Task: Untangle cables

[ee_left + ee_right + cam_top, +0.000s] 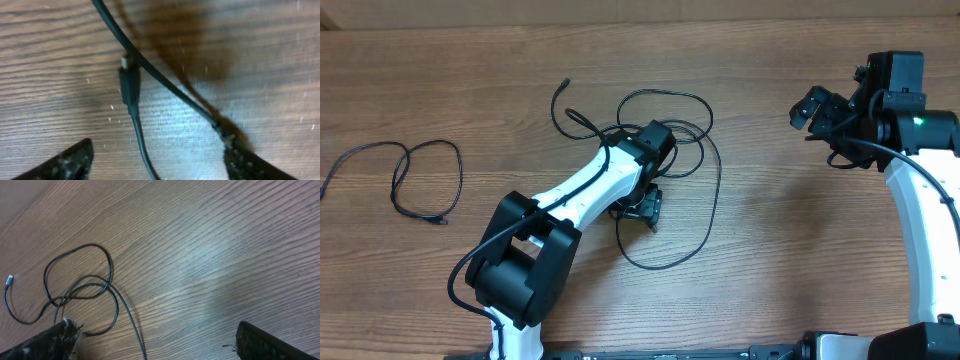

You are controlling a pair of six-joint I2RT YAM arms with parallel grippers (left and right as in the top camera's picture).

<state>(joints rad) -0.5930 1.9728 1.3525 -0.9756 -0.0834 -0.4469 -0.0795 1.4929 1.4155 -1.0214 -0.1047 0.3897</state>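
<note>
The left gripper (156, 165) points down at the table with its two black fingertips (70, 161) spread wide, and it has hold of nothing. On the wood between them lies a thin black cord ending in a small metal-tipped plug (129, 80). A second black cord crosses diagonally above the plug and runs to the right fingertip; whether it touches the fingertip I cannot tell. From overhead, this gripper sits at the near side of the tangle of thin black flexible cables (682, 130), whose loops spread across the middle of the brown wood-grain table (790, 250). Well apart, at the left edge, a separate thin black cable (457, 170) lies in loose curves. At the far right, the right gripper (160, 345) hangs over bare wood, jaws wide apart and empty.
</note>
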